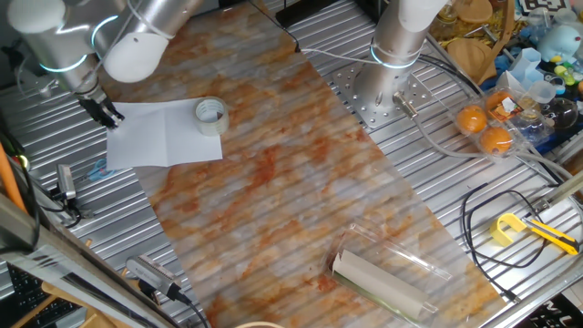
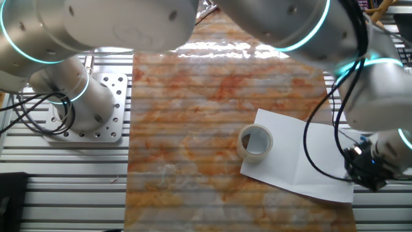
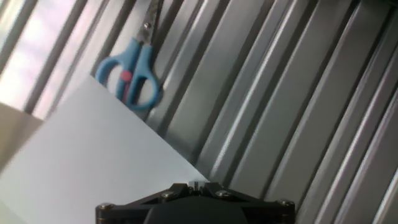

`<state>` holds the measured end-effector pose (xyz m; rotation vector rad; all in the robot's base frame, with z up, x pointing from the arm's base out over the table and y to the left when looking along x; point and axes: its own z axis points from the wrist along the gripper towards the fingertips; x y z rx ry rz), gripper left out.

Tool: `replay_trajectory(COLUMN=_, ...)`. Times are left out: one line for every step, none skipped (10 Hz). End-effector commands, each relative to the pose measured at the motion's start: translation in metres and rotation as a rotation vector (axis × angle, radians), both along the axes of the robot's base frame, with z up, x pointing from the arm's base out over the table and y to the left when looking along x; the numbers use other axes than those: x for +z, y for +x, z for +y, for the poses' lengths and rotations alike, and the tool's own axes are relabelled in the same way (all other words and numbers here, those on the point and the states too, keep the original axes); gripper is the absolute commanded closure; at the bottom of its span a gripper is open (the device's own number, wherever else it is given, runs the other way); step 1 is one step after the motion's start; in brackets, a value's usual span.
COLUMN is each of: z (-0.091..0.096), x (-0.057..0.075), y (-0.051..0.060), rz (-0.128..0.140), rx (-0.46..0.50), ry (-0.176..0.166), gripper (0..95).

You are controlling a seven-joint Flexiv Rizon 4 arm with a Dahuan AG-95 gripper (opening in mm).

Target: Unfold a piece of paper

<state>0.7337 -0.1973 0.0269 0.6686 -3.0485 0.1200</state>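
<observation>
Ribbed metal lay under the paper [image 1: 164,135]; the gripper [image 1: 111,117] pinched its edge, and the tape [image 1: 211,116] risked causing a tear.

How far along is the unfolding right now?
Mostly done, it seems: the piece of paper lies open and flat, its centre crease showing, with the tape roll sitting on one half. In hand: the gripper is at the sheet's far edge from the roll; whether it grips that edge is unclear, as the fingertips are hidden in the hand view. Left: let go if holding, and move clear.
</observation>
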Motion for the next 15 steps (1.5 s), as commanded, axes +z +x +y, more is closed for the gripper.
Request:
replay_trajectory(z=0.012, x=-0.004, y=-0.008, rz=0.006, rx=-0.027, ry=0.000, gripper=95.0)
replay_trajectory(z=0.016, x=-0.006, y=-0.010, rz=0.005, rx=-0.035, ry=-0.002, gripper=95.0)
replay_trajectory(z=0.021, x=-0.007, y=-0.009, rz=0.004, rx=-0.042, ry=-0.002, gripper=95.0)
replay_trajectory(z=0.026, x=-0.009, y=-0.009, rz=0.002, rx=-0.051, ry=-0.001, gripper=95.0)
replay_trajectory(z=0.033, x=-0.011, y=-0.008, rz=0.001, rx=-0.061, ry=0.000, gripper=95.0)
replay_trajectory(z=0.041, x=-0.010, y=-0.008, rz=0.000, rx=-0.072, ry=0.000, gripper=95.0)
replay_trajectory(z=0.048, x=-0.008, y=-0.008, rz=0.001, rx=-0.081, ry=-0.001, gripper=95.0)
replay_trajectory(z=0.054, x=-0.007, y=-0.008, rz=0.001, rx=-0.088, ry=-0.001, gripper=95.0)
replay_trajectory(z=0.060, x=-0.007, y=-0.008, rz=0.003, rx=-0.098, ry=0.000, gripper=95.0)
replay_trajectory(z=0.065, x=-0.008, y=-0.008, rz=0.003, rx=-0.107, ry=-0.001, gripper=95.0)
replay_trajectory(z=0.070, x=-0.009, y=-0.008, rz=0.003, rx=-0.117, ry=-0.001, gripper=95.0)
replay_trajectory(z=0.072, x=-0.010, y=-0.008, rz=0.003, rx=-0.123, ry=-0.001, gripper=95.0)
replay_trajectory(z=0.077, x=-0.012, y=-0.008, rz=0.001, rx=-0.129, ry=-0.002, gripper=95.0)
replay_trajectory(z=0.078, x=-0.012, y=-0.009, rz=-0.001, rx=-0.129, ry=-0.001, gripper=95.0)
replay_trajectory(z=0.080, x=-0.011, y=-0.009, rz=-0.001, rx=-0.129, ry=0.001, gripper=95.0)
